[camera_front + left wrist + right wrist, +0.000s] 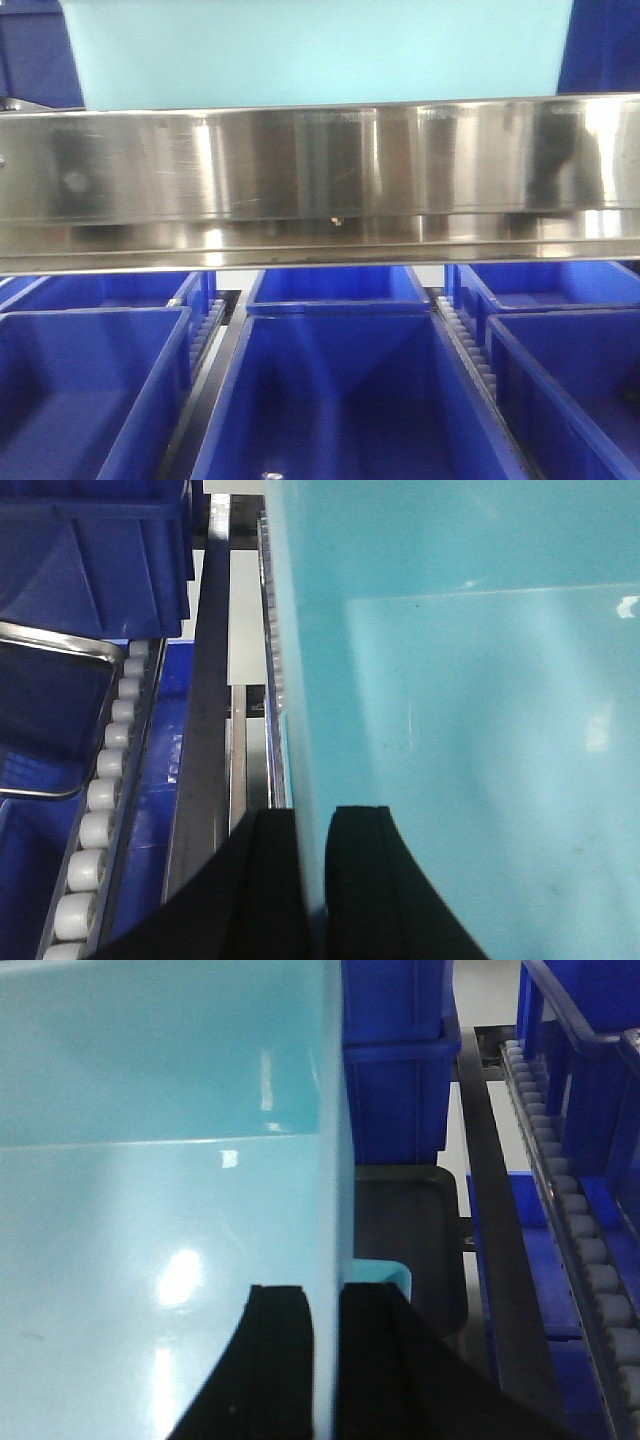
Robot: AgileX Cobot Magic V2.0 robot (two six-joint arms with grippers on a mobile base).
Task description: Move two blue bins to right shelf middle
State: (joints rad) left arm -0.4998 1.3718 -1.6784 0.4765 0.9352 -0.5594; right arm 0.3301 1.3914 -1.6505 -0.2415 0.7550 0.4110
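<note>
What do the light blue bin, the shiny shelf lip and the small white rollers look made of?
The light blue bin: likely moulded plastic, smooth, glossy, with soft glints on its walls. The shelf lip: brushed stainless steel by its look, reflective with fine scratches. The rollers: probably matte white plastic; uncertain.

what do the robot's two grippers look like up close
The left gripper and right gripper each show two matte black jaws, broad at the base and curving up to narrower, squared tips. No cables, markings or other colours are visible on them.
</note>
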